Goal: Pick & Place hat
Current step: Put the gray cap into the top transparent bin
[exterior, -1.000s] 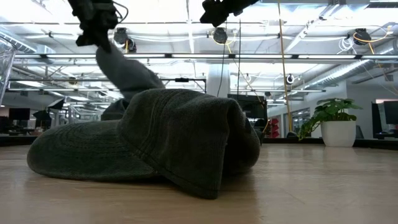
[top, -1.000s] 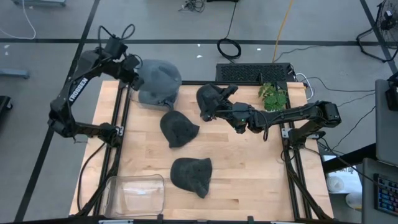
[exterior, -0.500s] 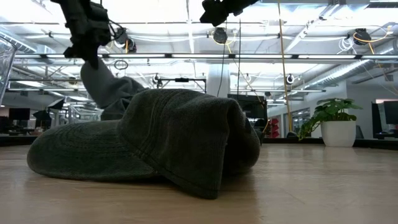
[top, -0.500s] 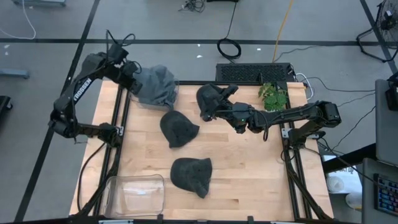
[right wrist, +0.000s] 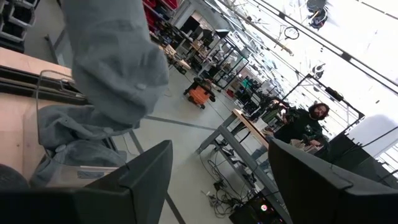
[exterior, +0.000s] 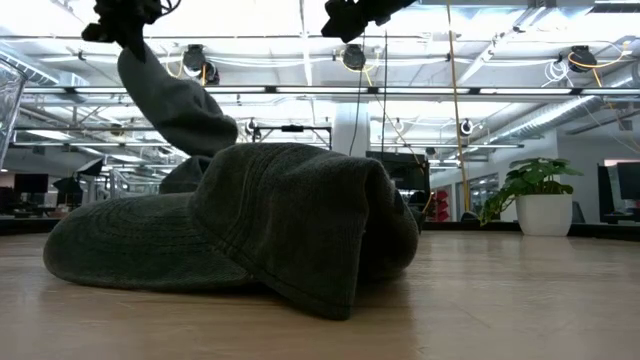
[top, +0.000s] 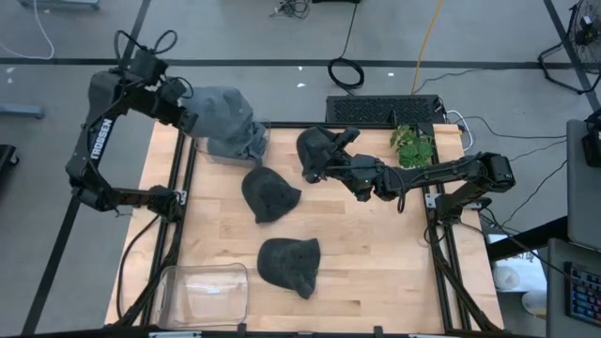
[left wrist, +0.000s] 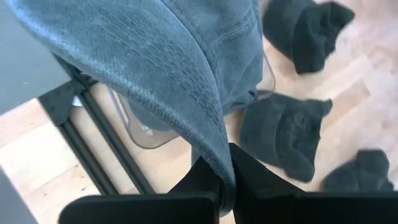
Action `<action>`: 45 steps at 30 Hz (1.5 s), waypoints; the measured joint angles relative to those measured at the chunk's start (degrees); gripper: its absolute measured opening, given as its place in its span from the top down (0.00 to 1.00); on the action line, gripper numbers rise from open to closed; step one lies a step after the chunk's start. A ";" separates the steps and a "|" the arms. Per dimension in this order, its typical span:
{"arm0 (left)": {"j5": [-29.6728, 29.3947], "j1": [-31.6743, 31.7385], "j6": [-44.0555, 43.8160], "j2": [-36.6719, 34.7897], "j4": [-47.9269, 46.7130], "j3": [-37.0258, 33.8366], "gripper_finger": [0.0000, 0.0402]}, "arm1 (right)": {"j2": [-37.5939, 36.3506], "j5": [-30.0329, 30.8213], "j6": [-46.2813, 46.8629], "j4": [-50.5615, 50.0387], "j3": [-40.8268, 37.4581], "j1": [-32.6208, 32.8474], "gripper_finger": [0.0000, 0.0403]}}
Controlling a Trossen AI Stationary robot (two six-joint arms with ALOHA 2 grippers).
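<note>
A grey hat (top: pixel 223 117) hangs slanting from my left gripper (top: pixel 180 109), which is shut on it high over the table's far left corner. In the left wrist view the hat (left wrist: pixel 155 68) fills the space above the gripper (left wrist: pixel 225 186). Below it stands a clear bin (left wrist: pixel 144 132) with more grey cloth (right wrist: pixel 62 146) in it. Three dark hats lie crown up on the wood: one at the middle (top: pixel 270 194), one nearer the front (top: pixel 291 265), one at the far middle (top: pixel 315 150). My right gripper (right wrist: pixel 217 180) stands open and level, high above that far hat. My left gripper pinches the stitched edge of the grey hat's brim (left wrist: pixel 219 163) between its two shut fingers. The fingers slant down from the far left. The hat hangs below them, crown lowest, over the clear bin; whether its lower end rests on the cloth there I cannot tell.
A second clear container (top: pixel 202 293) sits at the near left corner. A potted plant (top: pixel 411 145) and a black box (top: pixel 385 111) stand at the far right. Bare wood lies on the table's right half. A person (right wrist: pixel 311 121) shows far off in the room.
My left gripper, still shut on the brim, has gone up and toward the table's left edge. The grey hat has followed, its brim end drawn up and to the left, its crown end staying over the bin.
</note>
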 joint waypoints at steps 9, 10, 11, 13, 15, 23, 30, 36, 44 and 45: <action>-5.94 -3.61 -8.00 -0.12 0.17 10.25 0.98 | 0.00 0.00 -0.09 0.00 0.00 0.00 0.37; -5.93 -4.12 -8.41 -0.17 0.20 10.95 0.98 | 0.00 0.00 -0.09 0.00 0.00 0.00 0.37; -5.58 -4.58 -8.61 -0.17 0.18 11.20 0.98 | 0.00 0.00 -0.09 0.00 0.00 0.00 0.37; -3.28 -5.45 -8.67 -0.10 0.22 10.97 0.98 | 0.00 0.00 -0.10 0.00 0.00 0.00 0.37; -0.15 -6.05 -8.71 0.05 0.13 9.97 0.98 | 0.00 0.00 -0.13 -0.06 0.00 0.00 0.37; 0.19 -9.29 -10.65 0.63 0.10 7.35 0.98 | 0.00 0.00 -0.20 -0.46 0.00 0.00 0.37; 0.62 -10.89 -10.67 0.61 0.21 6.24 0.98 | 0.00 0.00 -0.13 -0.46 0.00 0.00 0.37; 0.50 -13.26 -10.70 0.45 0.19 -1.57 0.98 | 0.00 0.00 -0.06 -0.46 0.00 0.00 0.37; -5.02 -11.48 -8.94 0.73 2.89 -13.92 0.98 | 0.00 -0.10 0.54 -0.46 0.00 0.01 0.37; -5.96 -11.19 -9.03 0.80 4.93 -15.02 0.98 | 0.00 -0.11 0.96 -0.46 0.00 0.02 0.37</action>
